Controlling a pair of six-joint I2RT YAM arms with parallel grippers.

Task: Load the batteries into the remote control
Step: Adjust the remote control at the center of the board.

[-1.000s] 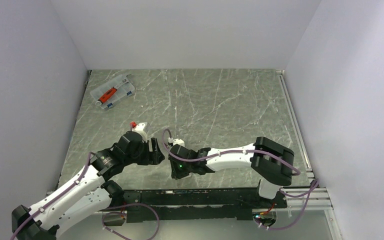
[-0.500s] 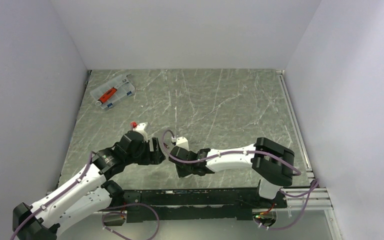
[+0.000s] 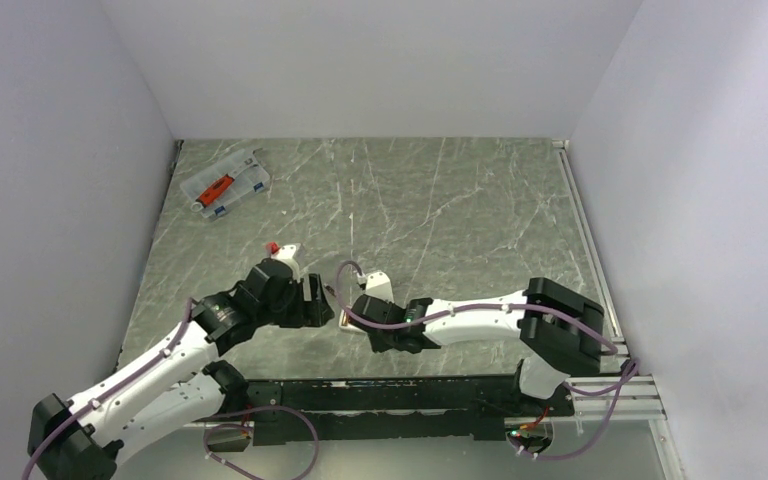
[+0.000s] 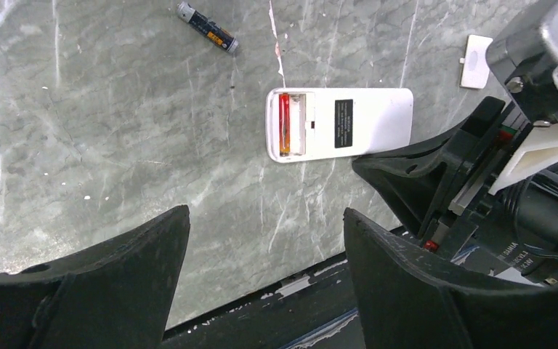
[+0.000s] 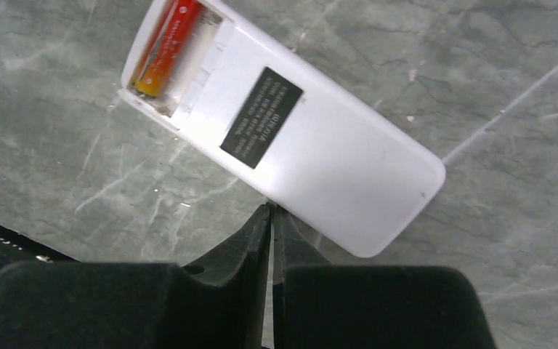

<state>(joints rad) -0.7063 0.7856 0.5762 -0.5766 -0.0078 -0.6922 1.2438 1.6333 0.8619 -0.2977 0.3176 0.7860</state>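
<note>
The white remote control (image 4: 363,120) lies face down on the marble table, its battery bay open at one end. One red-orange battery (image 4: 285,123) sits in the bay; it also shows in the right wrist view (image 5: 167,47). A second, dark battery (image 4: 205,27) lies loose on the table beyond the remote. My right gripper (image 5: 270,212) is shut and empty, its tips against the long edge of the remote (image 5: 320,153). My left gripper (image 4: 265,211) is open and empty, above the table just short of the remote. In the top view both grippers, left (image 3: 318,300) and right (image 3: 358,322), meet at the near middle and hide most of the remote.
A small loose white square piece (image 4: 475,61) lies by the remote's far end. A clear plastic case (image 3: 225,183) with a long red tool stands at the back left. The table's near edge and black rail (image 3: 410,385) lie just behind the grippers.
My right arm has shifted to the right and its wrist has turned, the gripper staying by the remote. My left gripper has moved a little right, toward it.
</note>
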